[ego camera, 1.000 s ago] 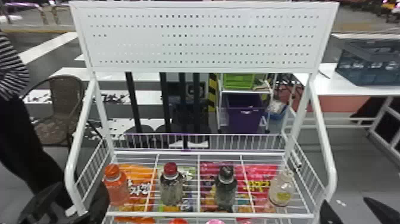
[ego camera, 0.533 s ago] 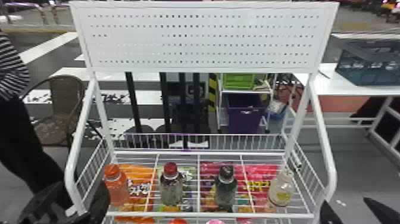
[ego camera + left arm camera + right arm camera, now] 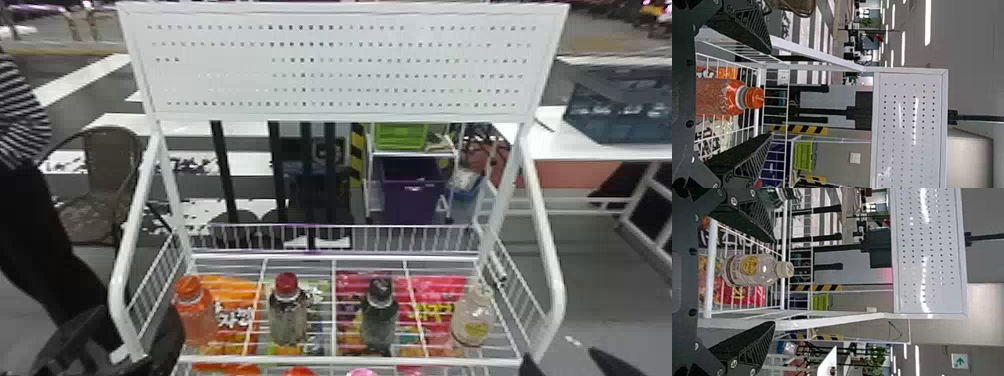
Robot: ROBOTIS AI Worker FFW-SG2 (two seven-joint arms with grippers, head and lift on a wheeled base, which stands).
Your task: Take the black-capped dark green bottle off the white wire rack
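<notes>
Since the earlier frame, your right gripper (image 3: pixel 774 282) has shifted a little inward, toward the rack (image 3: pixel 350 360); the bottles have kept their places. The dark green bottle (image 3: pixel 379 320) stands upright on the wires, third from the left, and nothing holds it. To take it well, you should bring the right claw further left, past the pale-capped bottle (image 3: pixel 472 319), which now faces its opening. Then go straight in with one finger at each side of the body, below the black cap (image 3: pixel 381 288), close gently, and lift straight up before pulling back. Both claws are wide open and empty. The right one is moving left, low by the rack's front right corner, fingers pointing forward; the left gripper (image 3: pixel 770 93) is parked at the left side, facing the orange bottle (image 3: pixel 723 97).
</notes>
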